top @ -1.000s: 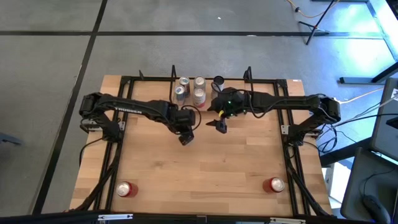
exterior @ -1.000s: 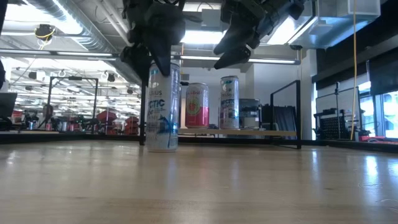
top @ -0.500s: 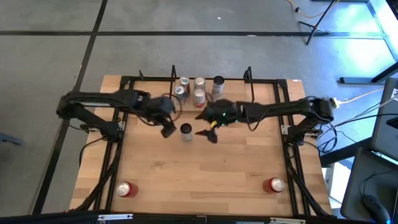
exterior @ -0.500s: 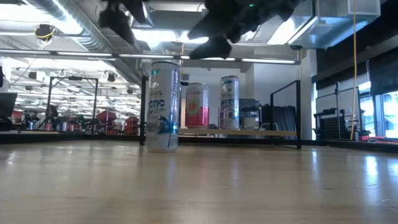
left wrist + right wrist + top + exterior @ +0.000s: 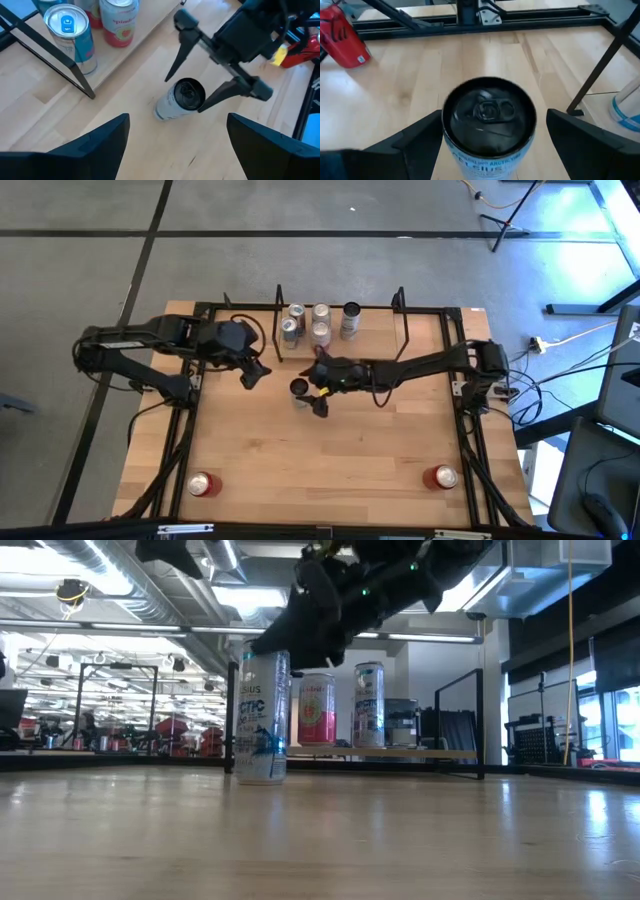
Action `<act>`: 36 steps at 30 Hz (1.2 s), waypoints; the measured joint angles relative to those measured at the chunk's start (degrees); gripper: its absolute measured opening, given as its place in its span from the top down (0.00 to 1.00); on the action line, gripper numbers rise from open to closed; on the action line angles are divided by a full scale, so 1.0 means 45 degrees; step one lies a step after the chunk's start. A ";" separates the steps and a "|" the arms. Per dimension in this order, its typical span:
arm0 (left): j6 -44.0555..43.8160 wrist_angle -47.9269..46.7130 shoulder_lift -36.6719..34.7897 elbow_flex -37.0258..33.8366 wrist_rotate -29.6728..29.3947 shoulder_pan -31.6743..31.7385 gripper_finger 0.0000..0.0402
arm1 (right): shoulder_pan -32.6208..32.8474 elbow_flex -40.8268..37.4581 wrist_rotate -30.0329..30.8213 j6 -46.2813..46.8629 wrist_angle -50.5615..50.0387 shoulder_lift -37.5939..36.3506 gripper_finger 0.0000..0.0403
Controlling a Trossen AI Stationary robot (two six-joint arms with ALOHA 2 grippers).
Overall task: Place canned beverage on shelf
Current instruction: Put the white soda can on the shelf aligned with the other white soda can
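A white and blue can stands upright on its base on the table, in front of the shelf; it also shows in the low view. The shelf is a low wood board with black wire end frames, and several cans stand on it. My right gripper is open and slants down from the table's right. Its fingers stand on either side of the can's top, with a gap showing. My left gripper is open and empty, raised, to the can's left.
Two red cans stand near the table's near corners. Black rails edge the table on the left and right. The shelf's wire end frame stands just beyond the can. Bare wood lies between the can and the near edge.
My left gripper, which stood over the can a second ago, has risen clear of it and drawn back toward the table's left edge. The can stays upright where it was. My right gripper has gone from near the shelf toward the left and down, until its fingers flank the can's top.
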 joint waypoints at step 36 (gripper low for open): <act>0.1569 0.0176 0.0000 0.0000 -0.0196 0.0000 0.20 | -0.3683 -0.0577 -0.2753 -0.2018 -0.5100 -0.4927 0.47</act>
